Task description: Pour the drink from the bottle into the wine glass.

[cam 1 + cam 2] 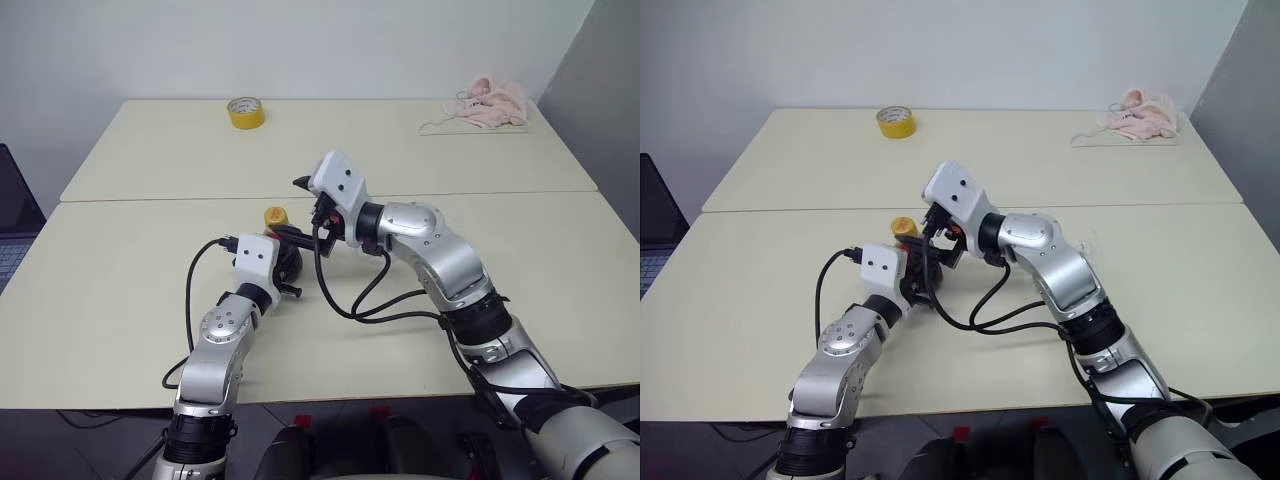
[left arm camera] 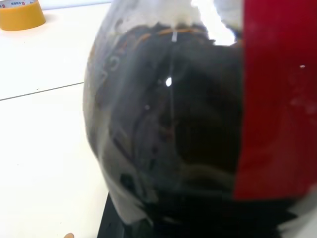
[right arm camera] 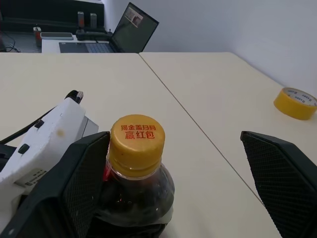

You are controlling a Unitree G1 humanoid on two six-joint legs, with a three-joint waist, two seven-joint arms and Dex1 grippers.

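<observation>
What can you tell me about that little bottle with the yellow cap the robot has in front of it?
The small squat clear plastic bottle stands upright on the pale table, near the seam between the two tabletops. Its round body holds a dark, cola-like drink up to about the shoulder, with a red label on it. The yellow screw cap, printed with red characters, is still on. The left gripper is shut on its body; the right gripper hangs open around the cap, one finger close beside it.

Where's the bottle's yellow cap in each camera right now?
Left eye: yellow cap mid-table, just ahead of the left gripper.
Right eye: cap beside the right gripper.
Left wrist: cap out of frame.
Right wrist: cap low, centre-left.
Shared landmark: yellow tape roll.
</observation>
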